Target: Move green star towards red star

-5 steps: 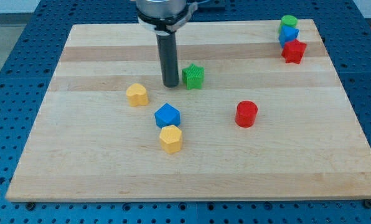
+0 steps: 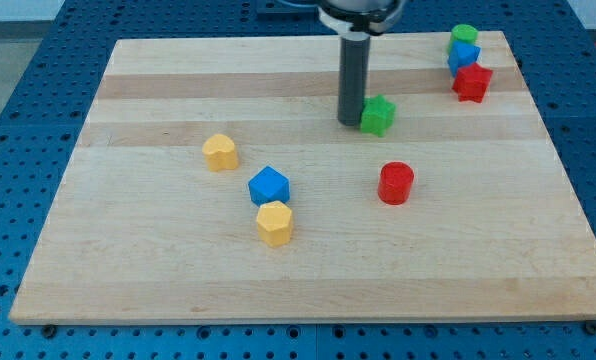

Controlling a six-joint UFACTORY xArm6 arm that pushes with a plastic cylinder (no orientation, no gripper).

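The green star [image 2: 379, 116] lies on the wooden board at the upper middle-right. My tip [image 2: 350, 122] touches its left side. The red star [image 2: 472, 83] sits near the board's top right corner, to the right of and a little above the green star, with a clear gap between them.
A blue block [image 2: 464, 56] and a green cylinder [image 2: 465, 36] stand just above the red star. A red cylinder [image 2: 396, 183] stands below the green star. A yellow block [image 2: 219, 152], a blue block [image 2: 269, 185] and a yellow hexagon [image 2: 275, 223] lie at the left-centre.
My tip has moved right and slightly up, pushing the green star the same way, closer to the red star. The other blocks have not moved.
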